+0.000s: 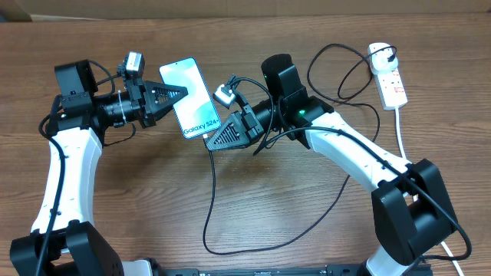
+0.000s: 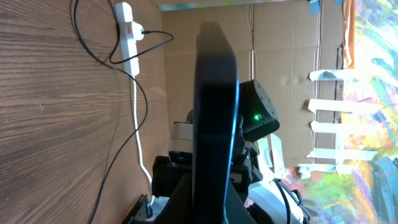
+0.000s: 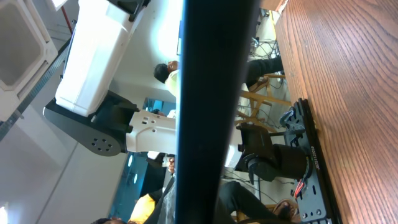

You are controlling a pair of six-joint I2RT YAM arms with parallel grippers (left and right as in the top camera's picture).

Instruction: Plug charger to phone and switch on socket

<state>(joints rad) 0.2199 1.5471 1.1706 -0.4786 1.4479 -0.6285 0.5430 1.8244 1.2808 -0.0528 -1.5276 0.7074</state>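
The phone, its light-blue screen facing up, is held above the table between both grippers. My left gripper is shut on its left long edge; in the left wrist view the phone stands edge-on between the jaws. My right gripper is shut at the phone's lower short edge, where the end of the black charger cable runs into its fingertips. The connector tip is just visible. The right wrist view shows the phone edge-on. The white socket lies at the far right.
The charger cable loops across the front of the table and back up to a plug in the socket's round end. The thick white cord runs down the right side. A cardboard wall stands behind the table.
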